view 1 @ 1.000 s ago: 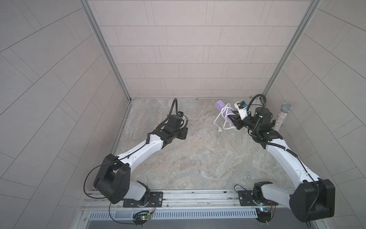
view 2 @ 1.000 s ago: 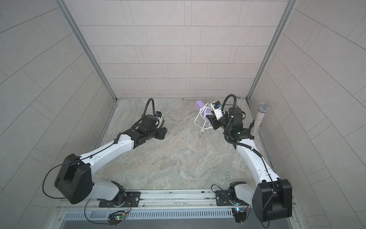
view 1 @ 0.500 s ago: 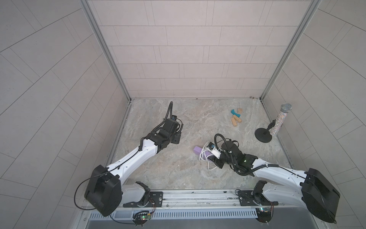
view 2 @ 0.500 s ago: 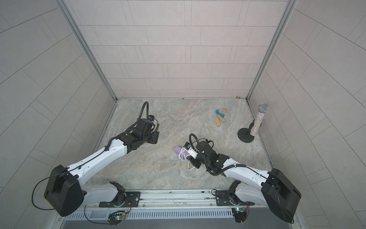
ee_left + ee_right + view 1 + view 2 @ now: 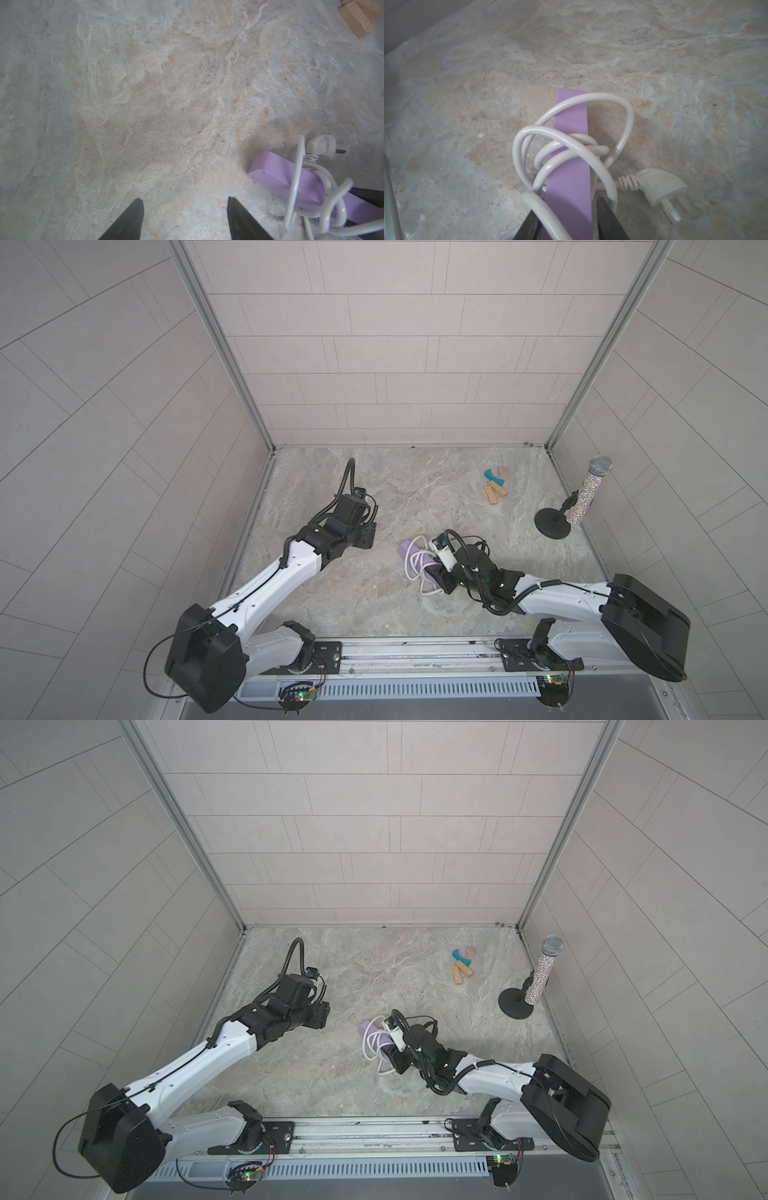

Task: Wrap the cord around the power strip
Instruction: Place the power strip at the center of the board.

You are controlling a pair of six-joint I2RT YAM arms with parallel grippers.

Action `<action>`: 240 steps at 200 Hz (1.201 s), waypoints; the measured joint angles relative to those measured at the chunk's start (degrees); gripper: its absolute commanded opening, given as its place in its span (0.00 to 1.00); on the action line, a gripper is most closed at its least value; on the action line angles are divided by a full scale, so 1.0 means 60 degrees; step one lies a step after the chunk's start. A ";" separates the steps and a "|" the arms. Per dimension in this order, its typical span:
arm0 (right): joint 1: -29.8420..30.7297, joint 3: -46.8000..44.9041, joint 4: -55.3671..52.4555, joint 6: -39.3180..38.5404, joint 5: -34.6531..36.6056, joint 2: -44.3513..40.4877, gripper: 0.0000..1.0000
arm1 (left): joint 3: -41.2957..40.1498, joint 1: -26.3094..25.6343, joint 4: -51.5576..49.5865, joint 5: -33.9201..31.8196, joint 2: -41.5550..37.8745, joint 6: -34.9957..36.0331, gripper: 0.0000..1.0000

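1. Versus one second ago: the right arm has swung in from the back right corner. The power strip (image 5: 405,549) is now sitting at front centre of the table (image 5: 332,614). The tan blocks (image 5: 494,493), covered back then, are showing again. Versus half a second ago, both arms have shifted, and the right gripper and strip have moved a little to the left.
2. The right gripper (image 5: 569,220) is pinching the near end of the power strip across its width. One strand of the cord (image 5: 591,96) is riding over a finger (image 5: 533,224).
3. The left gripper (image 5: 185,201) is hanging spread, with nothing between the fingers, well to the left of the strip.
4. Hidden: the right wrist is covering the gripped end in both top views. The sockets are not showing in any view, only plain lilac. I cannot tell whether the strip is touching the table.
5. The cord is sitting in a few loose loops around the strip's middle. The plug (image 5: 660,182) is lying on the table just beside it.
6. Axis: in both top views the long axis is running diagonally, with the free end pointing back-left, away from the right gripper.
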 measured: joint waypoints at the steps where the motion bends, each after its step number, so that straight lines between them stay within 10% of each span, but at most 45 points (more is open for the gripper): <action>1: 0.0000 -0.0007 0.0044 0.0044 -0.0007 0.0025 0.00 | 0.0000 0.0000 0.0000 0.0022 0.0007 0.0000 0.68; 35: -0.0091 -0.0295 0.1898 0.1504 -0.0288 0.0965 0.00 | -0.0015 -0.0058 0.0011 0.0594 0.0280 0.0018 0.68; 76: -0.0390 -0.0310 0.3300 0.2685 -0.0849 0.1865 0.34 | -0.0051 -0.0539 0.0233 0.1013 0.0812 0.0018 0.68; 140: -0.0393 0.0889 -0.0433 0.1861 -0.0452 0.0503 0.75 | -0.0051 -0.0987 0.0627 0.1534 0.1330 0.0033 0.68; 240: -0.2364 0.1464 -0.3971 0.0015 -0.0022 -0.2463 0.74 | -0.0051 -0.1206 0.0492 0.1548 0.1406 0.0120 0.66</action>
